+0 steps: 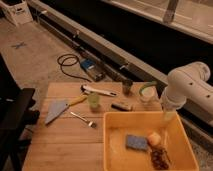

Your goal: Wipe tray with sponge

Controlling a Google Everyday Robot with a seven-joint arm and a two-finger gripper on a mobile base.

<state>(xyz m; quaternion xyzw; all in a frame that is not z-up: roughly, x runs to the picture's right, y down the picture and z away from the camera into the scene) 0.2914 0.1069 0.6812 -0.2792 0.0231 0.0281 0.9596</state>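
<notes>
While our open jaws hover over the yellow plastic tray's (114, 150) far rim, its square blue sponge (136, 142) lies ungrasped, wiping unstarted.

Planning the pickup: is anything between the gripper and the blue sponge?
Nothing visible fully blocks it. The gripper hangs over the tray's far edge; the sponge lies flat inside. An orange ball sits beside the sponge on the gripper's side and might get nudged.
</notes>
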